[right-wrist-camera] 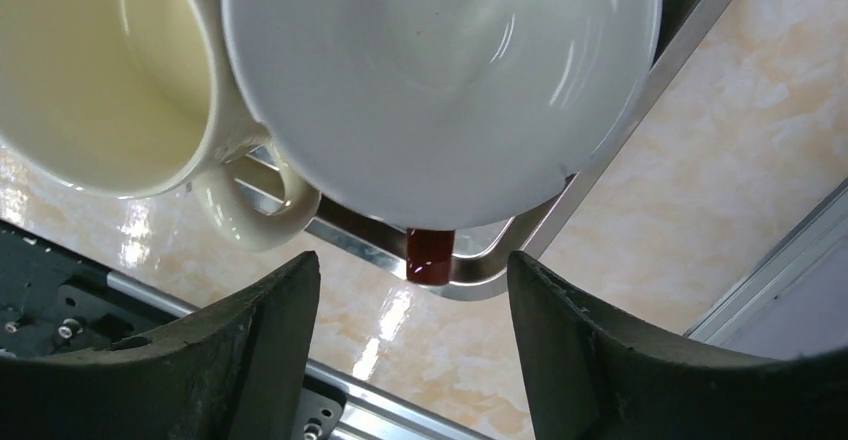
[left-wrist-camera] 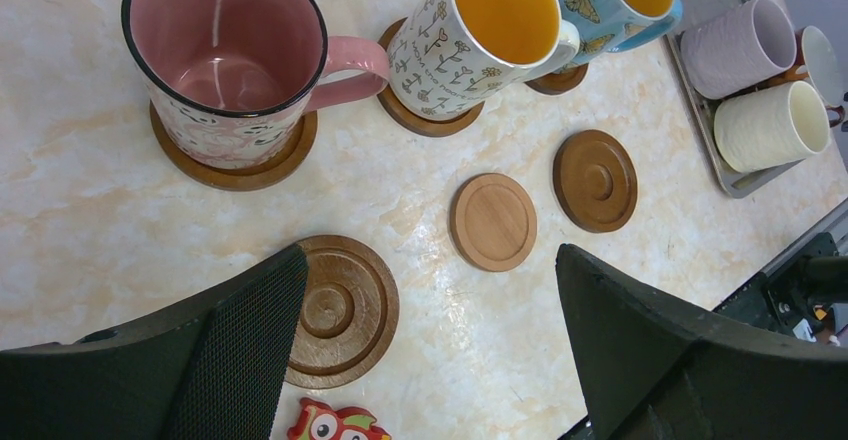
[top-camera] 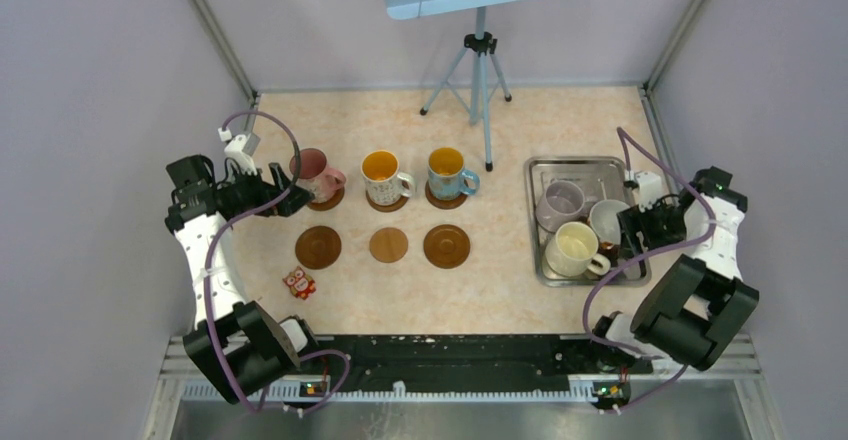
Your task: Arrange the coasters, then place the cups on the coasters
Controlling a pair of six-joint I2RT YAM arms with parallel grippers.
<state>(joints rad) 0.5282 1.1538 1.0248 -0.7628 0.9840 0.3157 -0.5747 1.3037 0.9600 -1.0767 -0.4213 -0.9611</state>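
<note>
You are sitting about halfway: six round brown wooden coasters (top-camera: 446, 246) are lying in two rows, and the back three are carrying the pink ceramic mug (top-camera: 312, 170), the white flower-patterned mug (top-camera: 384, 173) and the blue butterfly mug (top-camera: 447, 170). The front three are lying bare. The lavender-grey mug (top-camera: 562, 201), cream mug (top-camera: 572, 248) and red mug (right-wrist-camera: 440, 80) are sitting in the rectangular steel tray (top-camera: 575, 163), where your right gripper (right-wrist-camera: 410, 280) is hovering, jaws apart and lined up on the red handle (right-wrist-camera: 430, 255). The left gripper (left-wrist-camera: 428, 260) is holding nothing, its jaws gaping wide.
</note>
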